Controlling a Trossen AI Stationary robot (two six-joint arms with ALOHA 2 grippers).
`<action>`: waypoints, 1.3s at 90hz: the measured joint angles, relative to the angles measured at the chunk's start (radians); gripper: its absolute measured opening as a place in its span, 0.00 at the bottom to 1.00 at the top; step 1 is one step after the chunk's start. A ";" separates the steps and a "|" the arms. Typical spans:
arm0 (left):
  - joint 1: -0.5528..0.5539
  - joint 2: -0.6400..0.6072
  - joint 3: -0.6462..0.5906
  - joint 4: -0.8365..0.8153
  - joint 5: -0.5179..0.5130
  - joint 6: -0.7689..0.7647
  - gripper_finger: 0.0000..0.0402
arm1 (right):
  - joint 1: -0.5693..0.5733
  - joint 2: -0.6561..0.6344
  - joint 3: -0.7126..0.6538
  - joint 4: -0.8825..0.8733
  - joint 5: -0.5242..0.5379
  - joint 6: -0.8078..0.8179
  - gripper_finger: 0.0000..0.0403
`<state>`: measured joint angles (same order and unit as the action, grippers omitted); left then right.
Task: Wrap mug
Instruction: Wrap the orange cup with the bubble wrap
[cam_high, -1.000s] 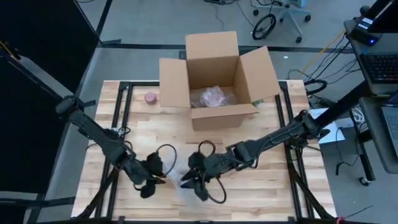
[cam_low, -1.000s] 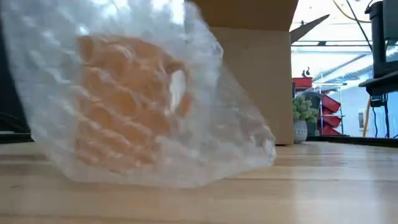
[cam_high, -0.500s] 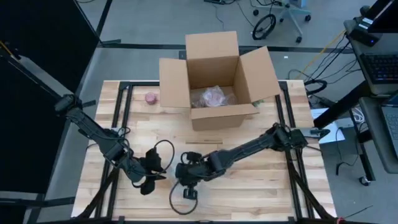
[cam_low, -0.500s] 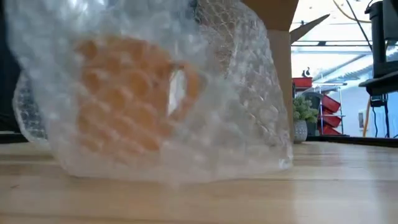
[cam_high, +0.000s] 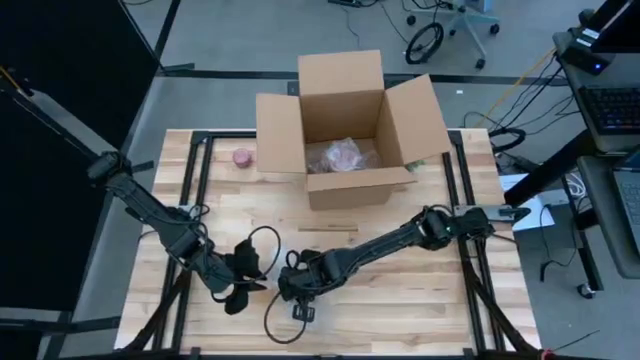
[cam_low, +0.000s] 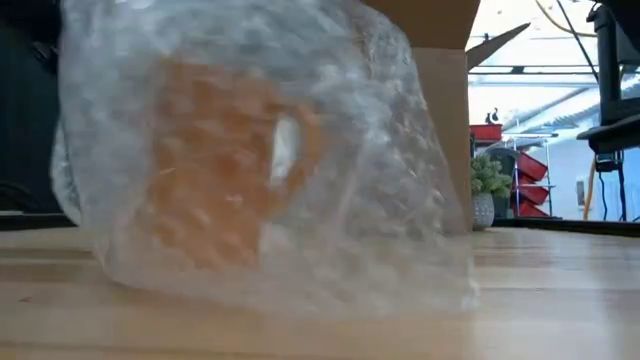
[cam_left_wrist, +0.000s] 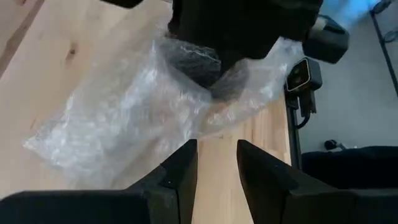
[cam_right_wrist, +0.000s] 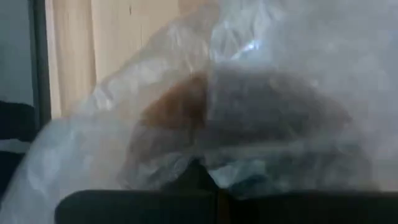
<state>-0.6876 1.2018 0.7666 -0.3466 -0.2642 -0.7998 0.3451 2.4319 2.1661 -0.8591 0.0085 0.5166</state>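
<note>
- Orange mug (cam_low: 225, 160) upright on the wooden table (cam_high: 420, 300), swathed in clear bubble wrap (cam_low: 380, 200), at the near edge midway between left and right.
- In the low view, handle toward the right, a bright glint on it, wrap draped over the top and pooled on the boards on the right.
- Right gripper (cam_high: 297, 288) stretched across from the right side, down on the wrapped mug at the near middle of the table; through its wrist camera, orange of the mug (cam_right_wrist: 180, 106) just beyond film pressed close to the lens.
- Right fingers closed on the wrap.
- Left gripper (cam_high: 243, 285) just left of the bundle, low over the boards, fingers (cam_left_wrist: 180, 171) slightly apart with bare wood showing in the gap, nothing between them.
- From the left wrist camera, a crumpled tail of bubble wrap (cam_left_wrist: 124, 118) lying flat on the wood, running up under the dark right gripper (cam_left_wrist: 239, 37).
- Open cardboard box (cam_high: 345, 130) at the far middle, flaps spread, a pinkish wrapped bundle (cam_high: 342, 156) inside.
- Small pink round object (cam_high: 242, 157) on the boards left of the box.
</note>
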 joint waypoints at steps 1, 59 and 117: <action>0.000 0.000 0.000 0.000 0.000 -0.001 0.25 | -0.001 0.005 0.000 0.002 -0.003 0.000 0.00; 0.044 0.009 0.072 -0.252 -0.161 -0.020 0.25 | -0.017 0.049 0.017 0.034 -0.062 -0.005 0.00; 0.077 0.120 -0.029 0.295 0.007 0.111 0.01 | -0.017 0.049 0.017 0.048 -0.061 -0.011 0.00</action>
<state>-0.6104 1.3214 0.7372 -0.0511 -0.2573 -0.6887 0.3279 2.4813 2.1827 -0.8110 -0.0529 0.5053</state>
